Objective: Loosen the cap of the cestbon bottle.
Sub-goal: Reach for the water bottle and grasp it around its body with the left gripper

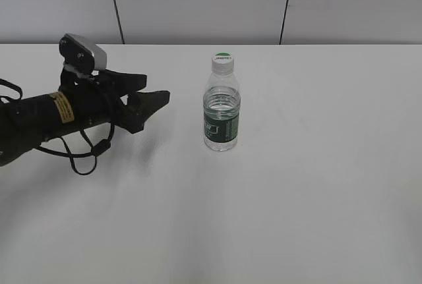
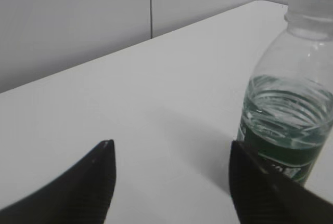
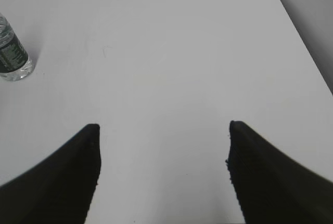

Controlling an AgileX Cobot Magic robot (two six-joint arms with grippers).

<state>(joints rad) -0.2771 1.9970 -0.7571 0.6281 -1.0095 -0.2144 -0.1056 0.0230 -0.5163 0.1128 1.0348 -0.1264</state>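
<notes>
The cestbon bottle (image 1: 221,113) stands upright near the middle of the white table, clear with a dark green label band. Its white cap (image 1: 223,62) with a green patch on top is on the neck. My left gripper (image 1: 155,96) is open and empty, a short way left of the bottle above label height. In the left wrist view the bottle (image 2: 291,120) fills the right side, with the cap (image 2: 312,0) at top right, beyond my open jaws (image 2: 169,154). My right gripper (image 3: 162,128) is open and empty; the bottle (image 3: 11,55) shows far left of it.
The white table (image 1: 316,185) ends at a grey panelled wall (image 1: 198,0) behind. The table's right edge and far corner (image 3: 291,21) show in the right wrist view. The left arm's black cables (image 1: 82,155) hang low over the table at the left.
</notes>
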